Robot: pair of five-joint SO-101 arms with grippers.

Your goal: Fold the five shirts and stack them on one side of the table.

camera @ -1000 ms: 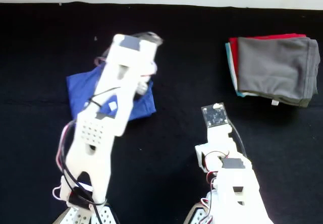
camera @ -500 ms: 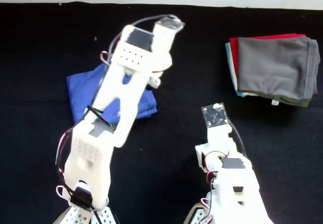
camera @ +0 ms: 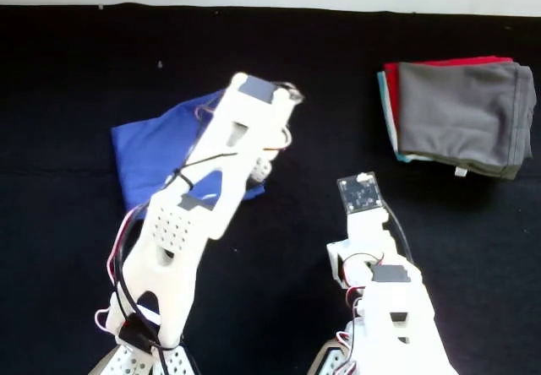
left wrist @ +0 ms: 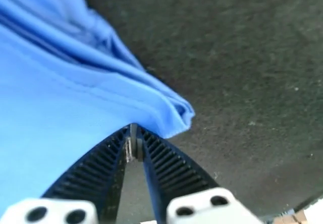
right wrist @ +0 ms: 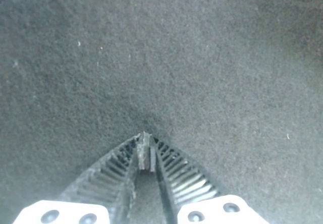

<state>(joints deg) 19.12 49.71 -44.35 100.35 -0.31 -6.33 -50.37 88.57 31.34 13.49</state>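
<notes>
1. My left gripper [left wrist: 133, 144] has its jaws pressed together. The tips meet right at the edge of the blue shirt [left wrist: 60, 82], and I cannot tell whether any cloth is caught between them.
2. Seen from above, my left arm [camera: 203, 198] comes in from 7 o'clock and stretches toward 12 o'clock. It lies across the 3 o'clock part of the blue shirt.
3. The blue shirt lies on the black table [camera: 338, 71] at about 10 o'clock from the table's middle. It is roughly folded, with a corner poking out from under my arm toward 4 o'clock.
4. In my left wrist view that corner shows several layers of cloth, one over another, just beside the closed tips.
5. My right gripper [right wrist: 145, 153] is narrow too, closed tip to tip with nothing between the jaws. It sits over the bare black table cover.
6. My right arm [camera: 385, 290] sits at 5 o'clock by the near edge of the table, well apart from the blue shirt.
7. The stack of folded shirts [camera: 461, 117] rests at 2 o'clock, near the table's 3 o'clock edge. A grey shirt lies on top, with red and teal edges showing beneath it on the 9 o'clock side.
</notes>
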